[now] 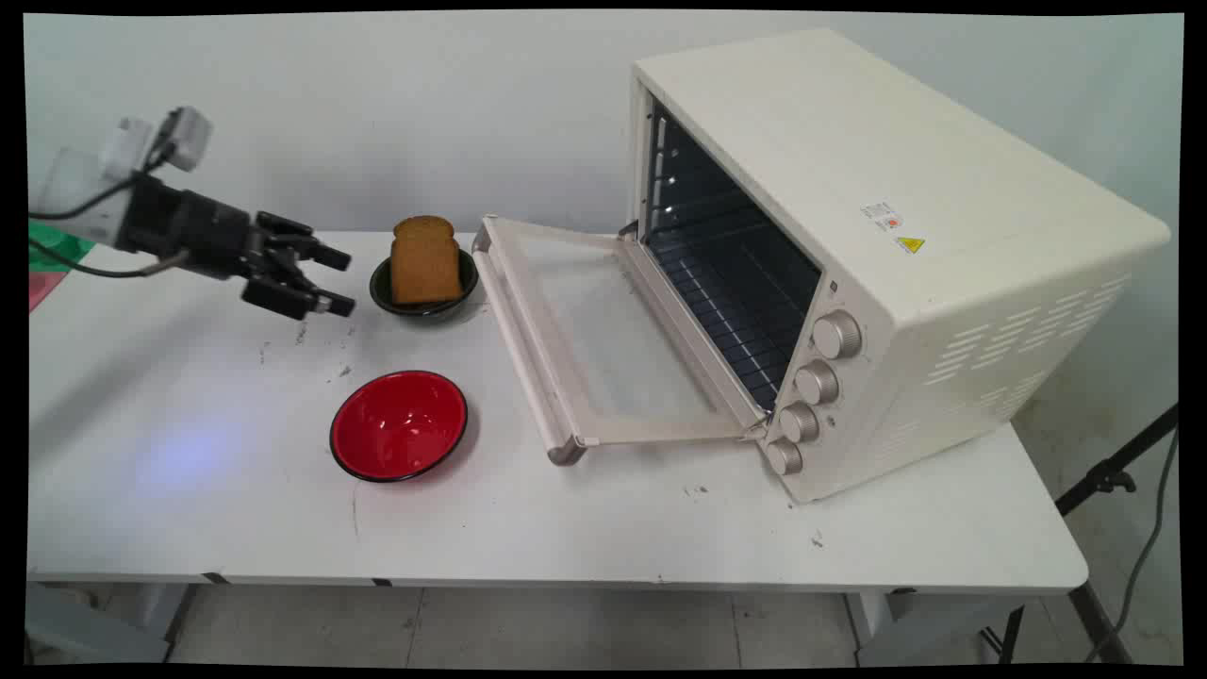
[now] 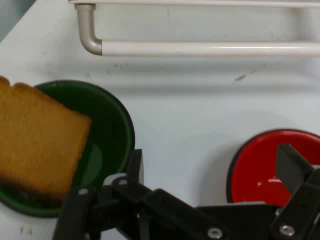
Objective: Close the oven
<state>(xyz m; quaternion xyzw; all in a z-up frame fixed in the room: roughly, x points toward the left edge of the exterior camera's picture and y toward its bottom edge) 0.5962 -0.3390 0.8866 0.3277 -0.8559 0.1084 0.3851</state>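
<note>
My gripper [image 1: 339, 280] hangs open above the table's left part, its fingers pointing right toward a slice of brown bread [image 1: 425, 261]. The bread stands upright in a dark green bowl [image 1: 382, 290] just right of the fingertips, a small gap apart. In the hand view the bread [image 2: 40, 145] leans in the green bowl [image 2: 110, 135] at the left, and one finger [image 2: 292, 167] rises over the red bowl [image 2: 255, 170] at the right. Nothing is between the fingers [image 2: 135, 167].
An empty red bowl [image 1: 399, 425] sits nearer the table's front. A cream toaster oven [image 1: 886, 255] stands at the right with its glass door [image 1: 585, 339] folded down flat toward the bowls; the door's handle [image 2: 200, 48] shows in the hand view.
</note>
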